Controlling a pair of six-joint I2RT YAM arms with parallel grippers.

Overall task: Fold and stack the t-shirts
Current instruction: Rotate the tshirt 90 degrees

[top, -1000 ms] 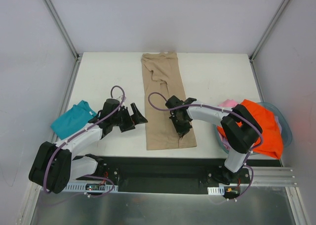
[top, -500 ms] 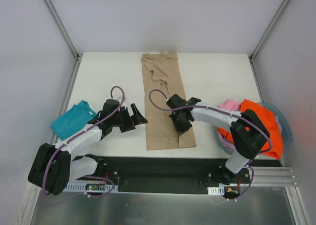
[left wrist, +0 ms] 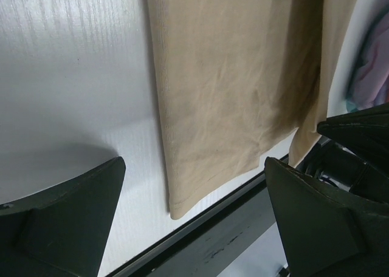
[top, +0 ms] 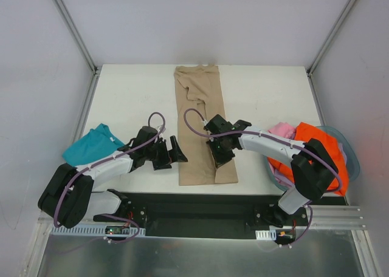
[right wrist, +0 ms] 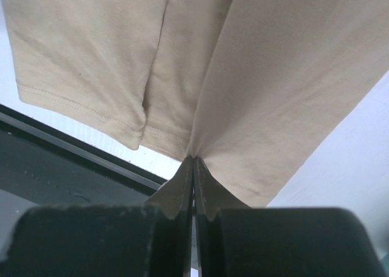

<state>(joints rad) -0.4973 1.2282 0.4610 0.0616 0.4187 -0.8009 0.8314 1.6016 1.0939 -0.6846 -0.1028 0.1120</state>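
The tan t-shirt [top: 200, 116] lies as a long narrow strip down the middle of the table, folded lengthwise. My right gripper [top: 222, 155] is shut on a fold about midway across it, near the hem; in the right wrist view the cloth [right wrist: 273, 95] pulls up into the closed fingertips [right wrist: 193, 167]. My left gripper [top: 173, 152] is open and empty just left of the strip; its view shows the shirt's lower left corner [left wrist: 179, 207] between the fingers. A teal t-shirt [top: 91, 146] lies folded at the left edge. Orange [top: 322, 158] and pink [top: 281, 129] shirts lie in the basket.
The round blue-grey basket [top: 351, 155] stands at the right edge of the table. The table's black front rail [top: 200, 204] runs just below the tan shirt's hem. Grey enclosure walls stand on all sides.
My left gripper has moved right, closer to the tan shirt's left edge. My right gripper has drawn the shirt's lower right edge slightly inward, so the hem end looks narrower.
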